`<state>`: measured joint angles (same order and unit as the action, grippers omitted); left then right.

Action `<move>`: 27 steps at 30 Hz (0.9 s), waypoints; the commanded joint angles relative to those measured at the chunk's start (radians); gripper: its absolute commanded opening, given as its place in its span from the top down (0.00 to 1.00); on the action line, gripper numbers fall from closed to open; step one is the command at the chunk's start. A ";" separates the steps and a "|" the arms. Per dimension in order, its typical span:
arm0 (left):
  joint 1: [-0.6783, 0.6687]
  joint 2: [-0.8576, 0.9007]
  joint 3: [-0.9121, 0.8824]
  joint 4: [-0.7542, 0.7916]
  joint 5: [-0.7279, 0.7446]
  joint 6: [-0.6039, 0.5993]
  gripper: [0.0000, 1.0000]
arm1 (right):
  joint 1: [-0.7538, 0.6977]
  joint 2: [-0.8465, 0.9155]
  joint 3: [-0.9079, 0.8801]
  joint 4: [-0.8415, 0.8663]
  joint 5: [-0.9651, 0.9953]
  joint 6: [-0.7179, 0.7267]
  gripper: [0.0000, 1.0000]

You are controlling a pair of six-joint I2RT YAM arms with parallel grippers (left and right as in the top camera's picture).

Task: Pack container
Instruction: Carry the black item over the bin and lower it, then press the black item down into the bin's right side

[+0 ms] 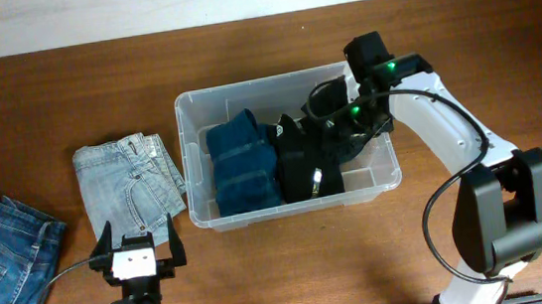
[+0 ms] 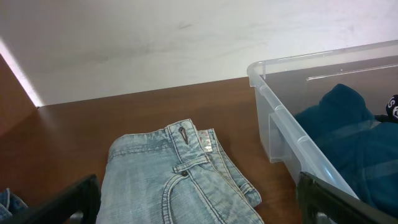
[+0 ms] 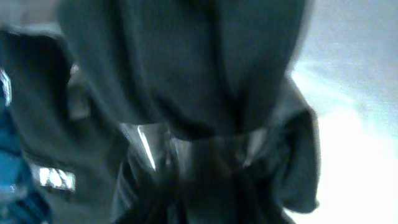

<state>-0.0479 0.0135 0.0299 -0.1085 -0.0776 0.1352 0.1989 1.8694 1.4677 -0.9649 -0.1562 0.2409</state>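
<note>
The clear container (image 1: 187, 110) stands mid-table and holds a folded teal garment (image 1: 242, 165) on its left side. A black garment (image 1: 303, 169) lies beside it. My right gripper (image 1: 337, 134) reaches down into the container, right on the black garment. The black garment (image 3: 186, 62) fills the blurred right wrist view and hides the fingers, so whether they grip it does not show. My left gripper (image 1: 141, 246) stands open and empty near the front edge, just short of folded light-blue jeans (image 1: 129, 181). In the left wrist view the light-blue jeans (image 2: 168, 180) lie between the open fingertips (image 2: 323, 199).
Darker blue jeans (image 1: 2, 253) lie at the table's left edge. In the left wrist view, the container's rim (image 2: 292, 134) runs close by the right finger, with the teal garment (image 2: 354, 137) behind it. A pale wall backs the table.
</note>
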 commanded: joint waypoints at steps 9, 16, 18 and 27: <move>0.005 -0.008 -0.006 0.003 0.011 0.013 0.01 | 0.025 -0.010 0.179 -0.139 0.077 -0.116 0.20; 0.005 -0.008 -0.006 0.003 0.011 0.013 0.00 | 0.030 -0.011 0.338 -0.217 0.086 -0.137 0.21; 0.005 -0.008 -0.006 0.003 0.011 0.013 0.01 | 0.030 -0.011 0.337 -0.213 0.086 -0.137 0.28; 0.005 -0.008 -0.006 0.003 0.011 0.013 0.01 | 0.039 0.019 0.298 -0.161 0.086 -0.137 0.83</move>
<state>-0.0479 0.0135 0.0299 -0.1085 -0.0776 0.1352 0.2256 1.8694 1.7782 -1.1294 -0.0822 0.1051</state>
